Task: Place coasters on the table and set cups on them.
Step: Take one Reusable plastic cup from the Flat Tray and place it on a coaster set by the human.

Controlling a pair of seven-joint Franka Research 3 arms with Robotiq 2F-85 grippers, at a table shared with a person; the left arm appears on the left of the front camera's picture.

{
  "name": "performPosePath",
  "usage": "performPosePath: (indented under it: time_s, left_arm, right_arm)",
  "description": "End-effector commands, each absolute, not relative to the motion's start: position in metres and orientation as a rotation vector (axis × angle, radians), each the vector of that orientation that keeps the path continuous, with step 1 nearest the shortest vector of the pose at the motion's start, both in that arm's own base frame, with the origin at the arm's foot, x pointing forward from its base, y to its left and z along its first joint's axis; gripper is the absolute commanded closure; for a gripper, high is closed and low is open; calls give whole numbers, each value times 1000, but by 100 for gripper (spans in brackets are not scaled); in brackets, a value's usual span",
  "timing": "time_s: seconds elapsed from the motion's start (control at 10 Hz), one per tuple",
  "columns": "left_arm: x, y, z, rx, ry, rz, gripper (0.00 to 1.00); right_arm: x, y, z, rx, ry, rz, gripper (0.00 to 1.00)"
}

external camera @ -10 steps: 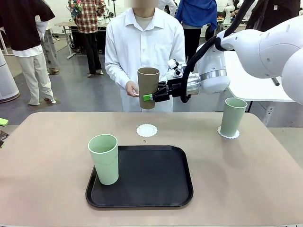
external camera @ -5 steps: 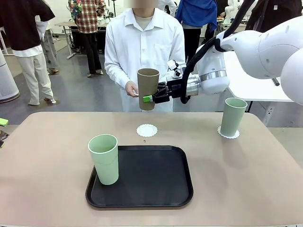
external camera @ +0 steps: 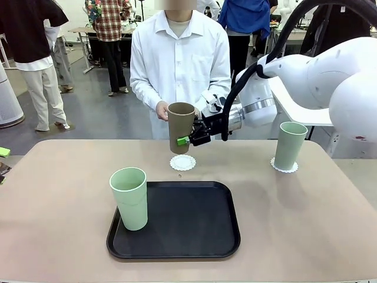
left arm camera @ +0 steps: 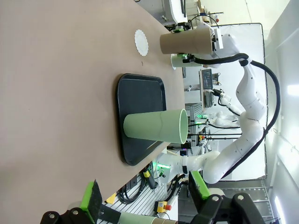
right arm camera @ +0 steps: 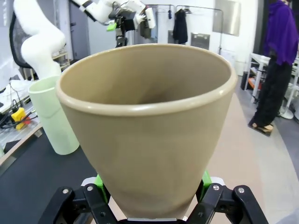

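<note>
One idle hand: the left hand hovers off the table's 9 o'clock edge, pads wide apart with nothing between them.
Tray: a black tray lies at 6 o'clock on the table, flat and bare over most of its floor.
Near cup: a mint cup stands upright at the tray's 9 o'clock side, rim up, with no hand near it.
Open coaster: the empty coaster lies flat on the table just past the tray's 12 o'clock edge.
Carried cup: the brown cup hangs just above the empty coaster, mouth up and leaning slightly, its base clear of the lace.
Working hand: the right hand reaches in from 3 o'clock and is clamped low on the brown cup's wall, near the base.
Far cup: a second mint cup stands upright on the far coaster at 2 o'clock.
Person: a person stands at 12 o'clock, the person's hand just behind the brown cup's rim. Contact cannot be told.
Step in hand: by my reading, setting the brown cup onto the empty coaster.
Next move calls for: levelling the cup, centring its base over the disc, lowering straight down until it bears, then parting the pads without dragging the lace sideways.
Left to do: the tray's mint cup probably needs a coaster of its own.
</note>
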State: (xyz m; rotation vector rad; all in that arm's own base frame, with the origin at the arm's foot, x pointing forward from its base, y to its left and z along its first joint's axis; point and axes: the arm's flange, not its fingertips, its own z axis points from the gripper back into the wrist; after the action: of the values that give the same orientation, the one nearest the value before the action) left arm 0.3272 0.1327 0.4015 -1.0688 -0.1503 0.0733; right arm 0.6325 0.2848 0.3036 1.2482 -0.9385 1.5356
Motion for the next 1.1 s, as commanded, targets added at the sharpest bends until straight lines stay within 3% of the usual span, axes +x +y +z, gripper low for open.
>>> performPosePath:
  time_s: [0.0, 1.0]
  left_arm:
    - [327, 133, 403, -1081, -158, 77, 0]
    - [327, 133, 403, -1081, -158, 77, 0]
  right_arm:
    - [652, 295, 296, 1239, -889, 1591, 18]
    - [664, 274, 268, 1284, -762, 1475, 18]
